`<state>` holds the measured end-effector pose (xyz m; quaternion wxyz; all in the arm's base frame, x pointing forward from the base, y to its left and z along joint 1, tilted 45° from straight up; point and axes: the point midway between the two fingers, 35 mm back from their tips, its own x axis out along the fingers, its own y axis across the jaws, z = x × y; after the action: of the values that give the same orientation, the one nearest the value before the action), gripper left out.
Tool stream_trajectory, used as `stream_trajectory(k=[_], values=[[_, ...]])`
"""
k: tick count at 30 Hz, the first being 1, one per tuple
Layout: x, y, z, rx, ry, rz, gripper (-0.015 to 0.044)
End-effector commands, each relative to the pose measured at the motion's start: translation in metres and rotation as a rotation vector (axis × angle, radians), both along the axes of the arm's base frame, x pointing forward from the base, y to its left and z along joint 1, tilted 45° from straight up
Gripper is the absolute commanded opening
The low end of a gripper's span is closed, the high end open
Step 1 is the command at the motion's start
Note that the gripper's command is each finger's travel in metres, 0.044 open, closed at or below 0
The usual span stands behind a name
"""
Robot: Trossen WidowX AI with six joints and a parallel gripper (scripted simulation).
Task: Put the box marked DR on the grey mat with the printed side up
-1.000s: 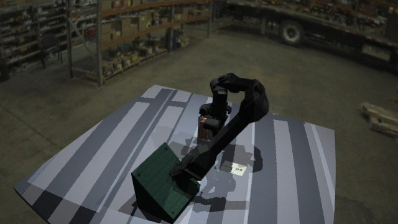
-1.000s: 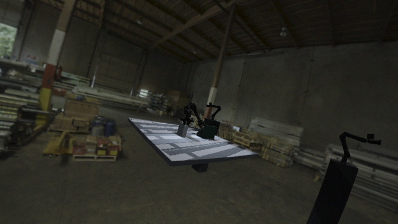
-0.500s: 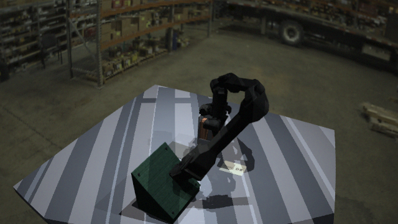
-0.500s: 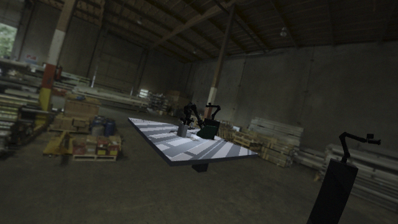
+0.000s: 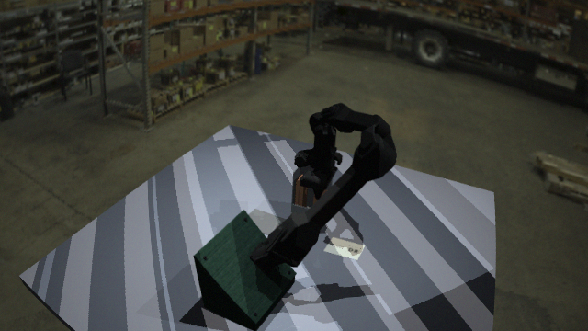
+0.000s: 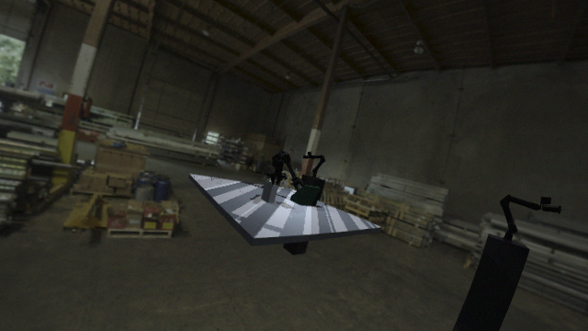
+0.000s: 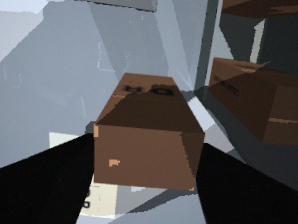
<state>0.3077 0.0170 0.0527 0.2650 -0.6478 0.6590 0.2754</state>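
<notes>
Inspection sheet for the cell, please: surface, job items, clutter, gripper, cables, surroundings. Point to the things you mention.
Surface: table [image 5: 106, 257] [image 6: 280, 225], striped light and dark.
Job's things: a brown box [image 7: 147, 155], lettering on one upright side, code not readable for certain; another brown box [image 7: 245, 105] to its right in the wrist view; grey bin [image 5: 300, 210] [image 6: 269, 193]; a pale card [image 5: 344, 248] lettered DR.
Clutter: nothing seen.
Gripper [image 7: 147, 148]: shut on the nearer box.
Cables: nothing seen.
Surroundings: green wedge-shaped stand [image 5: 230, 267] [image 6: 305, 195] under the arm; warehouse racks, pallets, a second arm on a black pedestal [image 6: 491, 285].

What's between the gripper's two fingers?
A brown box with dark print on one upright side; the fingers are shut on it, as the wrist view shows.
</notes>
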Motion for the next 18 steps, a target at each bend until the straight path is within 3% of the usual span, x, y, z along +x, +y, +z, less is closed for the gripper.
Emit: stream_trajectory(k=[1, 18], values=[[-0.002, 0.005, -0.004, 0.005, -0.004, -0.004, 0.0158], [-0.020, 0.033, -0.027, 0.013, -0.022, -0.020, 0.0158]])
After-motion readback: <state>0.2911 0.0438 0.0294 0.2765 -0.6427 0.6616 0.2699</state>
